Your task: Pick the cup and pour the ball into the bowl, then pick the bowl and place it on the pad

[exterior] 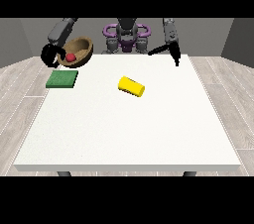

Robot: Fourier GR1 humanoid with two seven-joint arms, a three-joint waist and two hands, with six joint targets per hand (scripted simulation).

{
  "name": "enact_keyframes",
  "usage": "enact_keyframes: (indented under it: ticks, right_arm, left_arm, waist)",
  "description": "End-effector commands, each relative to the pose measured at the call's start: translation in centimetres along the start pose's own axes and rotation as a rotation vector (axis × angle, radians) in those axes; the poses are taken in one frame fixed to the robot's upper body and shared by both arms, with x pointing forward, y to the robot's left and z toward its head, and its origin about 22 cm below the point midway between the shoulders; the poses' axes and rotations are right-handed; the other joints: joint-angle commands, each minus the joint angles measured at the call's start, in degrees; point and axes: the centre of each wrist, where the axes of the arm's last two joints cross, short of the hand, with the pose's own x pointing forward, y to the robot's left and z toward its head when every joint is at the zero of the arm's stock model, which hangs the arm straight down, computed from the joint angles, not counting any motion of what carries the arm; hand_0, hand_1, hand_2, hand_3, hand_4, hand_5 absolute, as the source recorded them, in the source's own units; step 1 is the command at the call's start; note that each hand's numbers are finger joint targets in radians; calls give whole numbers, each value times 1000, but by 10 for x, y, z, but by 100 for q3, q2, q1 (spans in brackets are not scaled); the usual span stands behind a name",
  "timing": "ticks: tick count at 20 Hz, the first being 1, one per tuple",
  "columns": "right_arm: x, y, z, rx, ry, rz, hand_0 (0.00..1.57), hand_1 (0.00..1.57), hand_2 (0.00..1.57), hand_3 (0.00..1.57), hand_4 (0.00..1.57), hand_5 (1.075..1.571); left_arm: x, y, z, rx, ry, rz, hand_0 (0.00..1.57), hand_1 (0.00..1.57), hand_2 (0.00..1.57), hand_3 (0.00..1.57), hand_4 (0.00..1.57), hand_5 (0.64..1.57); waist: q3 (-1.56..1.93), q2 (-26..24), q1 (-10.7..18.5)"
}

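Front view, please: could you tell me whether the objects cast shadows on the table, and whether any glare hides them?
Front view: lighting is even and flat; no glare on the white table. The yellow cup and green pad show no distinct cast shadow. The brown bowl is darker inside, yet the red ball stays plain.

So the big white table (129, 134) took up most of the view, plain top, nothing fancy. Two dark legs poked out under its near edge, one toward each corner. All around the table there was light wood-plank floor (225, 99), and behind the table's far side stood grey walls (20, 39).
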Motion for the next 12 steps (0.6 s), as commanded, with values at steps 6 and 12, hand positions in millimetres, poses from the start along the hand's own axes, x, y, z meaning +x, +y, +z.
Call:
enact_keyframes:
  ticks: [6, 12]
  right_arm:
    - [28, -76, 16, -53, -209, -66, 1571, 1571, 1571, 1442, 1031, 1563]
    - [63, -127, 37, -140, -326, 1, 1571, 1571, 1571, 0, 1047, 1567]
  left_arm:
    - [72, -39, -32, 33, -245, 1, 0, 0, 0, 0, 0, 1564]
    - [95, -26, -25, 17, -341, -17, 0, 0, 0, 0, 0, 1564]
  waist:
    - [12, 1397, 338]
    - [16, 1851, 479]
